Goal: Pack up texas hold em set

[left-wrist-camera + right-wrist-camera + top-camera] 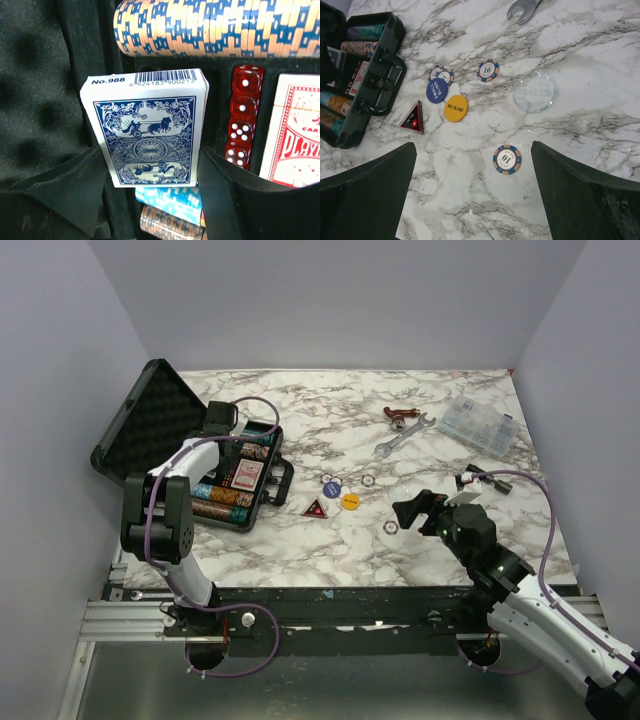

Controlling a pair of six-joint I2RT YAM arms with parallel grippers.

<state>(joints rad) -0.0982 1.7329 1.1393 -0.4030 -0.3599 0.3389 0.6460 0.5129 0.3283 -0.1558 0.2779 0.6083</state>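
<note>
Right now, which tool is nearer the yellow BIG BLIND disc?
Right. The right tool hovers open near the disc; left tool is at the case, gripping the blue deck.

I'm looking into a three-sided booth floored by a marble-patterned surface, white and streaked with grey and brownish veins. A plain back wall rises behind it. A left wall and a right wall close in on either side. All three are the same matte, pale lilac-grey. The light is soft and even, leaving only faint shadows and a mild sheen on the marbling. A dark strip borders the near edge of the surface, and silver slotted rails jut out at its left end. Below that lies a dull grey panel, slightly reflective.
</note>
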